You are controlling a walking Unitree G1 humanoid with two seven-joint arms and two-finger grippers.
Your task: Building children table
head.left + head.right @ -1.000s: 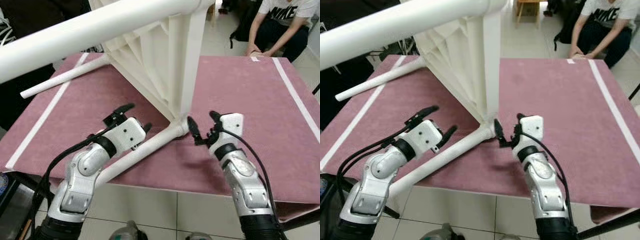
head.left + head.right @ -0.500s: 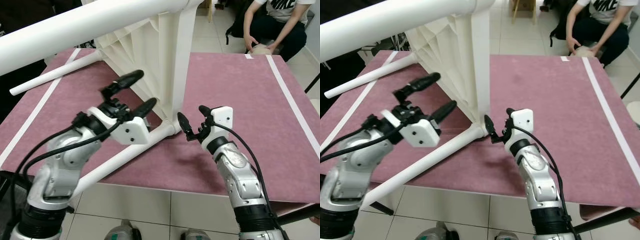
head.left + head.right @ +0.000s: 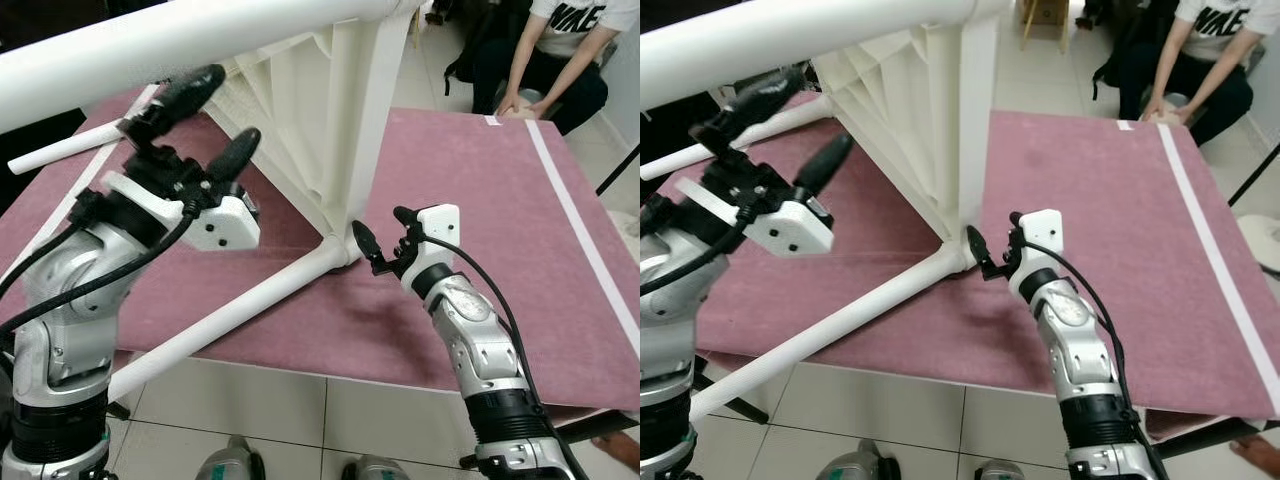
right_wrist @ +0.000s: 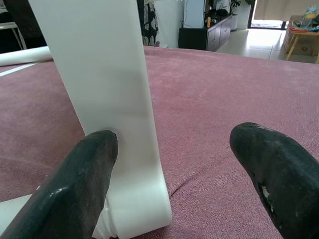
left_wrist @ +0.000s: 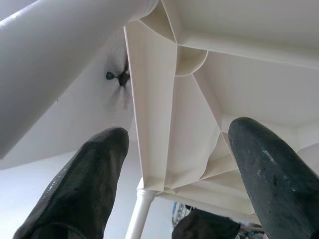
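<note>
Grippers spread at the tipped white table

We see the white plastic children's table [image 3: 330,120] lying on its side on the mauve mat [image 3: 480,200], ribbed underside turned toward us. One leg [image 3: 240,305] runs along the mat from the table's lower corner out past the near edge, another leg [image 3: 170,45] crosses overhead at the top of the head views, and a third leg [image 3: 60,160] rests on the mat at the far left.

Our left gripper [image 3: 205,120] is up in the air beside the ribbed underside, fingers spread wide, nothing between them; its wrist camera looks straight up into the ribs [image 5: 164,124].

Our right gripper [image 3: 385,240] hangs low over the mat, right at the corner joint [image 3: 955,255] where the lower leg meets the frame. Its fingers are parted too, one fingertip [image 4: 84,184] just beside the upright white panel [image 4: 104,99], the other over bare mat, and we cannot tell if that near finger touches.

White tape stripes [image 3: 580,220] edge the mat. A person [image 3: 545,55] crouches beyond the far right corner, hand near the mat's edge.
</note>
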